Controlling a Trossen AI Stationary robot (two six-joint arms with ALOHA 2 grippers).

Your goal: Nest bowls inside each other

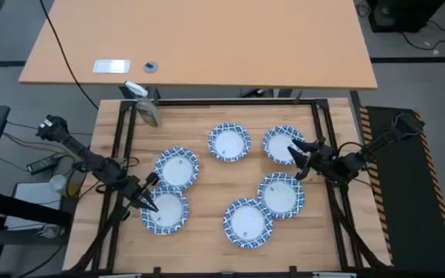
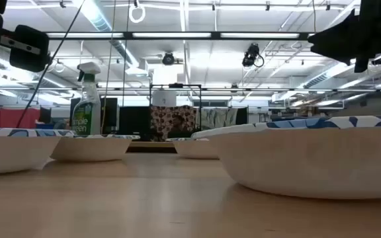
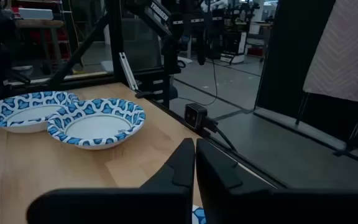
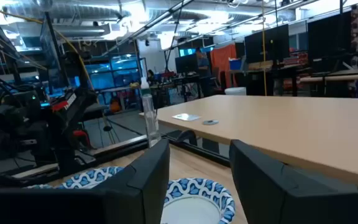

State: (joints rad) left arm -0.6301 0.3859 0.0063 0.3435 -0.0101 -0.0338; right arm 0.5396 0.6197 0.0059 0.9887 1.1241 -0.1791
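**Inspector:** State of the nesting?

**Assistant:** Not begun, as far as I can judge. All six bowls lie singly on the wooden table [image 1: 207,174]. At the left, one bowl [image 1: 177,167] sits just beside another [image 1: 164,211]. A third [image 1: 229,142] and a fourth [image 1: 283,144] sit toward the far edge. A fifth [image 1: 281,194] slightly overlaps the rim of a sixth [image 1: 246,222].

**Inspector:** Grippers?

**Assistant:** The left gripper [image 1: 150,201] sits at the near-left bowl's rim, fingers [image 3: 185,168] pressed together, nothing between them. The right gripper [image 1: 300,160] hovers at the edge of the far-right bowl, fingers [image 4: 148,174] parted and empty.

**Inspector:** Is either touching a bowl?

**Assistant:** From overhead I cannot tell; the rims are partly hidden under the fingers.

**Inspector:** Remaining?

**Assistant:** Every bowl remains to be stacked.
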